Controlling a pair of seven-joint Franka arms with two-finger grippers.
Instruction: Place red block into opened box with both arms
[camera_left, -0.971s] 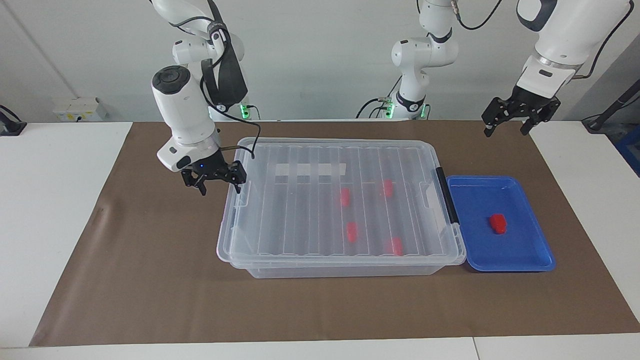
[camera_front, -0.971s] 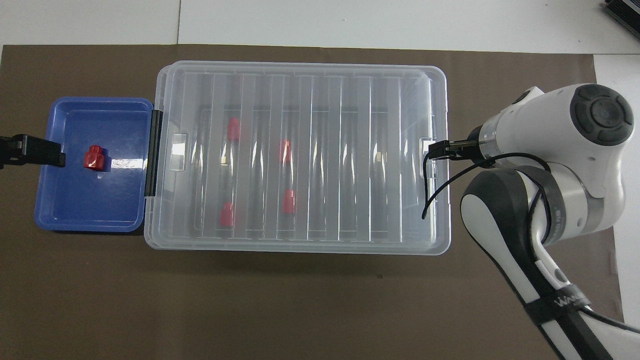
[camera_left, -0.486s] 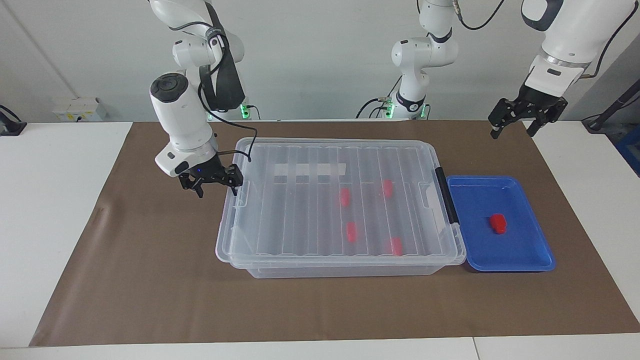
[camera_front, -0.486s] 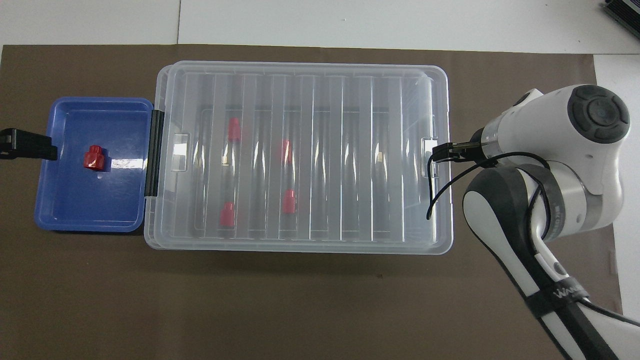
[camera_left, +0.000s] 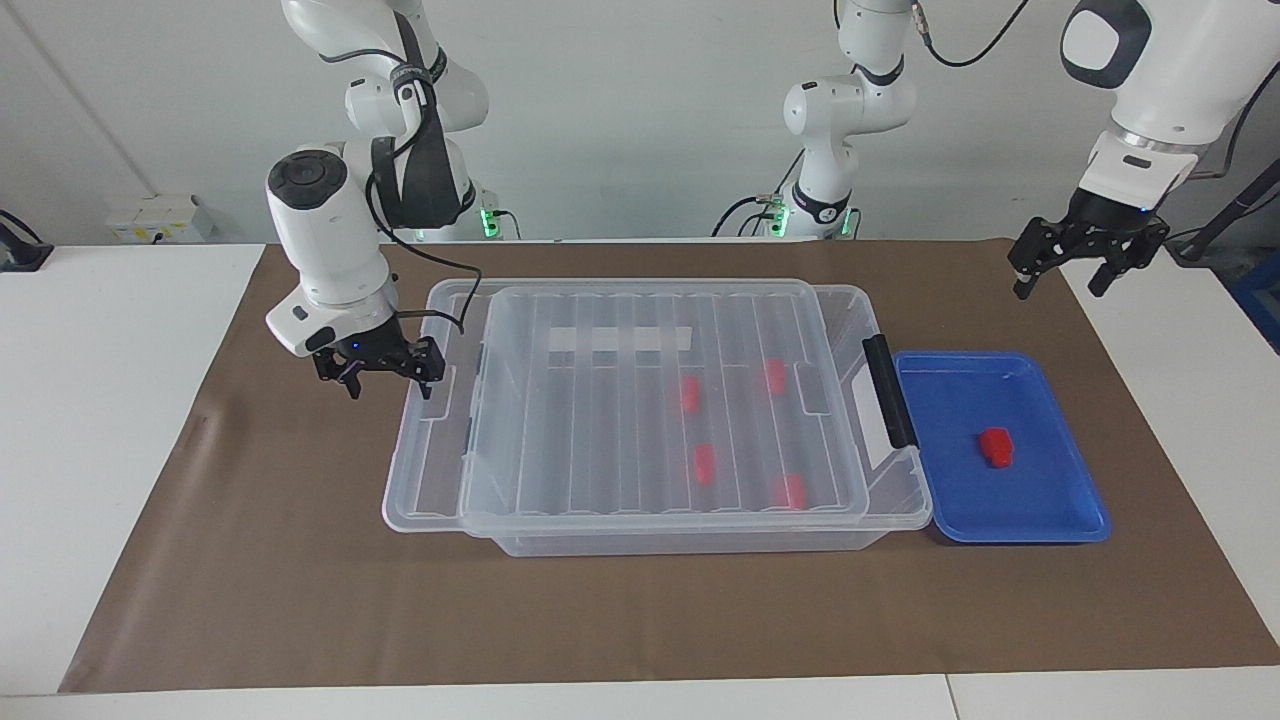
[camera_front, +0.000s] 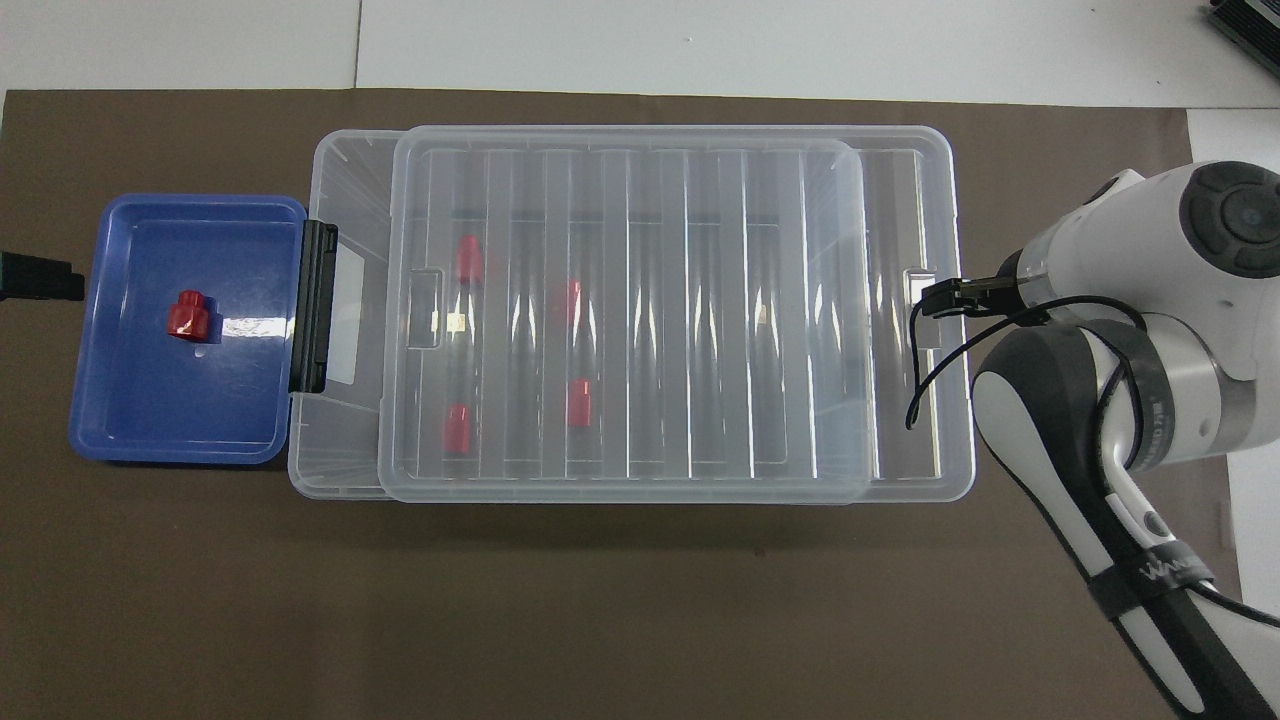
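Five red blocks: four in the box (camera_left: 690, 535), one (camera_left: 996, 446) on the blue tray (camera_left: 1060, 520). Right tool (camera_left: 383, 376) spread wide at the lid's (camera_left: 440, 500) edge; left tool (camera_left: 1062, 270) wide, empty, above the desk (camera_left: 250, 600).

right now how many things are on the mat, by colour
red blocks: 5, one on the tray, four inside the box
blue tray: 1
clear box: 1
clear lid: 1, slid part way off toward the right arm's end
total: 8
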